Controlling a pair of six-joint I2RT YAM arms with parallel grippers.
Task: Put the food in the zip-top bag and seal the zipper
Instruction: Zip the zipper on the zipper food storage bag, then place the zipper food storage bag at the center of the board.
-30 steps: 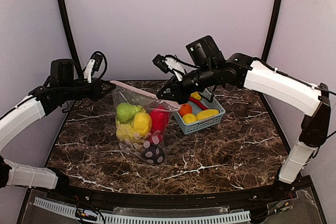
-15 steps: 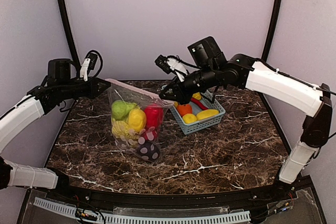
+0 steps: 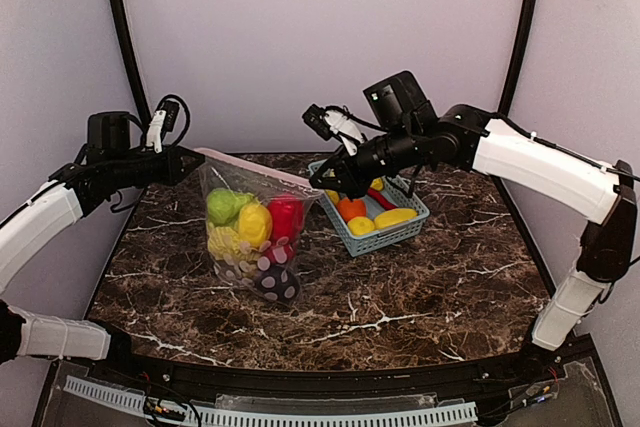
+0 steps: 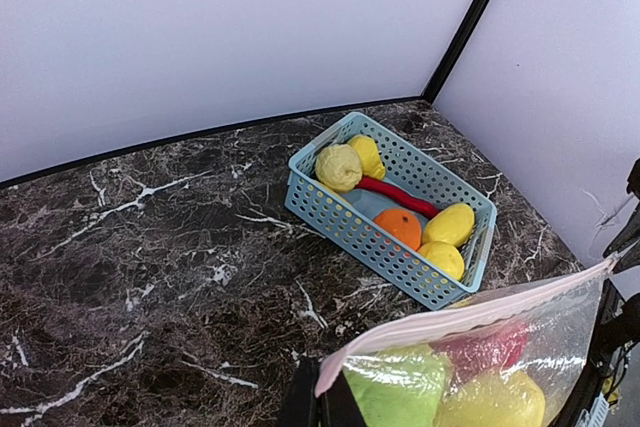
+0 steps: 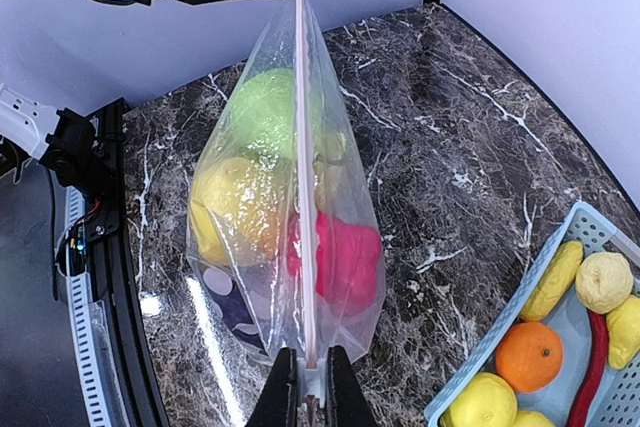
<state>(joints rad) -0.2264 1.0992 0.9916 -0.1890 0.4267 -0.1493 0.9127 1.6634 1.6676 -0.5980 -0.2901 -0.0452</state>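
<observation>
Nearest the arm bases, well to the left of the basket point(image 3: 388, 238), the zip-top bag point(image 3: 250, 247) hangs with its loaded belly low over the table point(image 3: 420, 297); whether the bottom touches the marble cannot be told. It is a clear, floppy pouch printed with white dots. It bulges with food point(image 3: 255, 224): a green piece, a yellow one and a red one side by side, with a dark purple piece at the bottom.

Above these, the zipper point(image 5: 300, 147) runs as a thin pale pink strip, drawn straight between the two arms. In the right wrist view its lips look pressed together along the visible length, though a true seal cannot be confirmed.

The right gripper point(image 3: 327, 184) is clamped on the strip's end just beside the basket's left corner. The left gripper point(image 3: 197, 159) is clamped on the opposite end, far to the basket's left.

The step appears to be sealing. It would go best with one end anchored firmly and the strip kept level and taut, because slack would let the lips gape under the weight of the food. The pull should be gentle, so that the plastic does not slide out of the fingers.

Farthest back, the basket holds more pieces, an orange one, several yellow ones and a red one, so filling may not be finished
</observation>
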